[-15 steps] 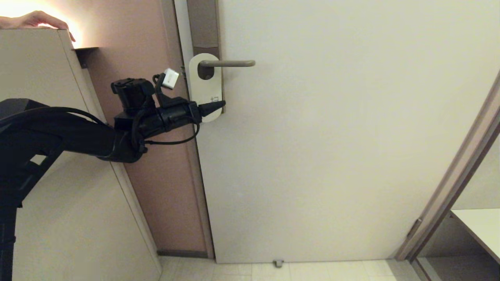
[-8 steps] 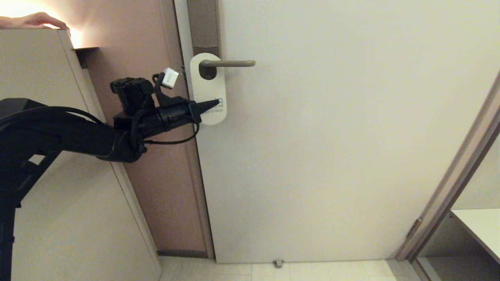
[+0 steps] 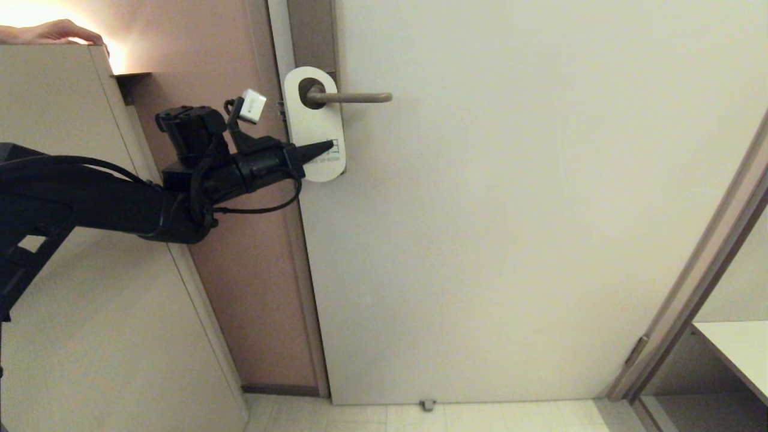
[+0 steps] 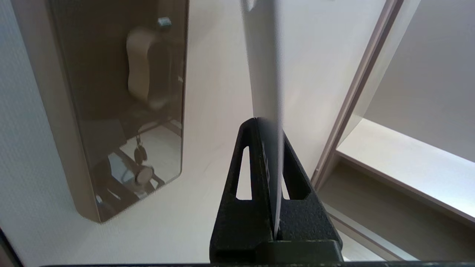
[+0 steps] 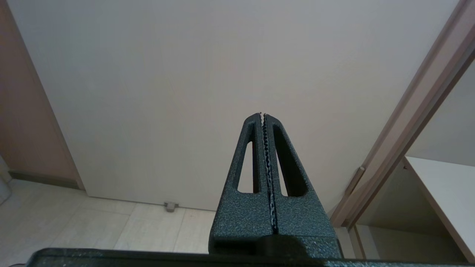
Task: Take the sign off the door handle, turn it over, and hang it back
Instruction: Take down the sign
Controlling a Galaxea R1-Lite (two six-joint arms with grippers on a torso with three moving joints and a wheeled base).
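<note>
One sign [image 3: 314, 129], one door handle [image 3: 350, 97] and one door [image 3: 516, 228] are present. Two grippers are counted: the left gripper [image 3: 324, 147] and the right gripper [image 5: 263, 115]. One person's hand [image 3: 57, 31] rests on top of one cabinet [image 3: 72, 180], and one door stop [image 3: 426, 405] sits at floor level.

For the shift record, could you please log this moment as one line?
left gripper: shut on sign | sign: white side out, hole around door handle | right gripper: shut, empty
</note>
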